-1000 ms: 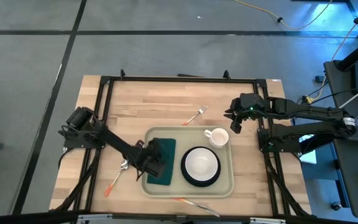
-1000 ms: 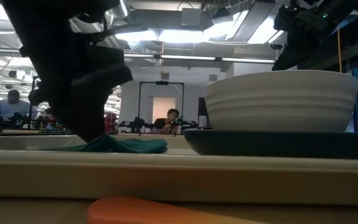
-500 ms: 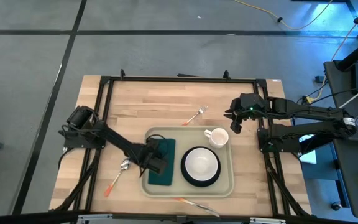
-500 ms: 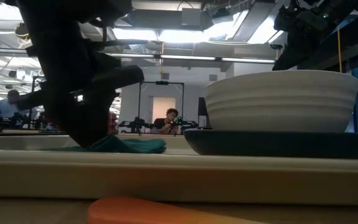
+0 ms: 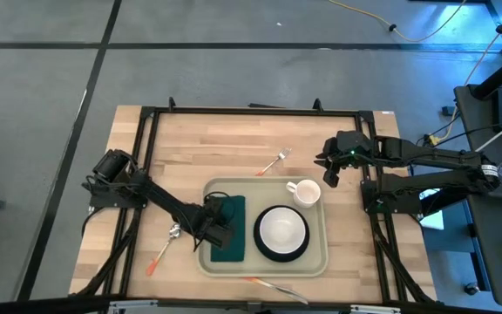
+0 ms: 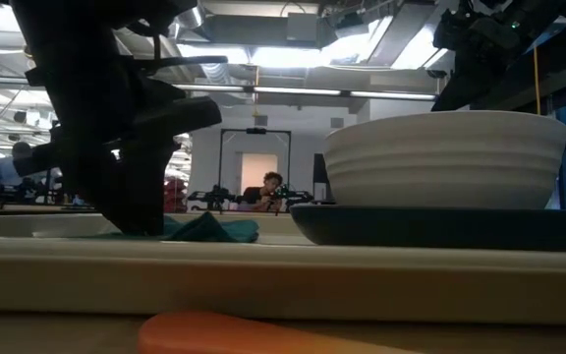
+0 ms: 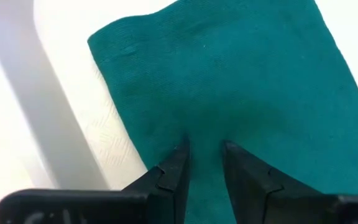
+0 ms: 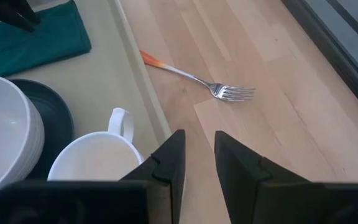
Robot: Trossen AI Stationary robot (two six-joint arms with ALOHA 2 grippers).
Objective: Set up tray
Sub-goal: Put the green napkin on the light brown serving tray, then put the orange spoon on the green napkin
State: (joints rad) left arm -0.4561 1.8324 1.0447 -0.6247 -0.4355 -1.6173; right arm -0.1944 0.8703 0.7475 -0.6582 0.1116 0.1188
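On the wooden worktop (image 5: 225, 148) the beige tray (image 5: 316, 255) lies toward the front edge, roughly midway between the two arms, and everything else is placed here from it. Off the tray's left edge, on bare wood, lies a spoon (image 5: 172, 232), its orange handle toward the front. The left gripper (image 5: 219, 222) is down over the tray's left part, on the dark green napkin (image 5: 230, 248) that lies flat inside the rim; in the left wrist view its two fingers (image 7: 174, 171) stand a narrow gap apart with their tips on the cloth, and whether they pinch a fold of it I cannot tell. To the right of the napkin, still in the tray, a white bowl (image 5: 281, 229) sits on a dark plate (image 5: 263, 249), and a white mug (image 5: 304, 192) stands in the tray's far right corner. Just beyond the tray's far edge a fork (image 5: 274, 161) with an orange handle lies on the wood. The right gripper (image 5: 329, 170) hangs above the worktop off the tray's far right corner, its fingers slightly parted and holding nothing.
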